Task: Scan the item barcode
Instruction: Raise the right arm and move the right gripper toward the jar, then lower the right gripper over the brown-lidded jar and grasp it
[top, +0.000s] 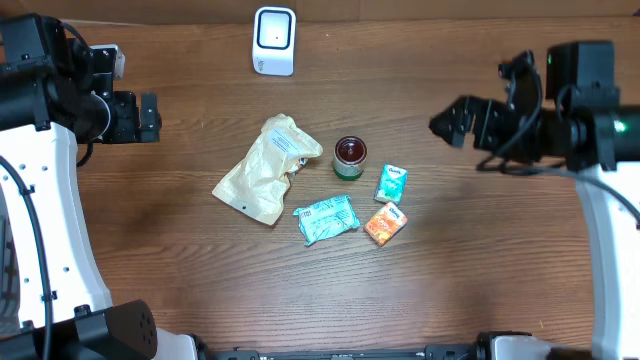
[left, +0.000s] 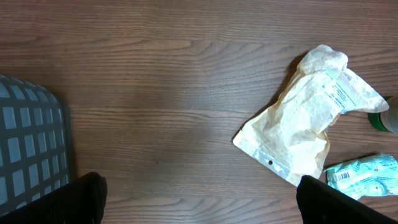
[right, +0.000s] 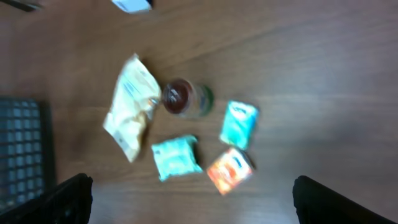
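Left gripper (top: 150, 116): jaws spread wide, empty.
Right gripper (top: 447, 122): jaws spread wide, empty.
Scanner (top: 274, 40): far edge of table (top: 180, 260).
Centre group: pouch (top: 266, 168), jar (top: 350, 157), packet (top: 326, 219), teal carton (top: 391, 184), orange carton (top: 385, 223).

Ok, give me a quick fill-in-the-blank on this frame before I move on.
1. The left gripper and the right gripper are both ____ and hold nothing.
2. Between the cream pouch and the teal box stands the ____.
3. Besides the white scanner, ____ items lie on the table.
Missing words: open; jar; five.
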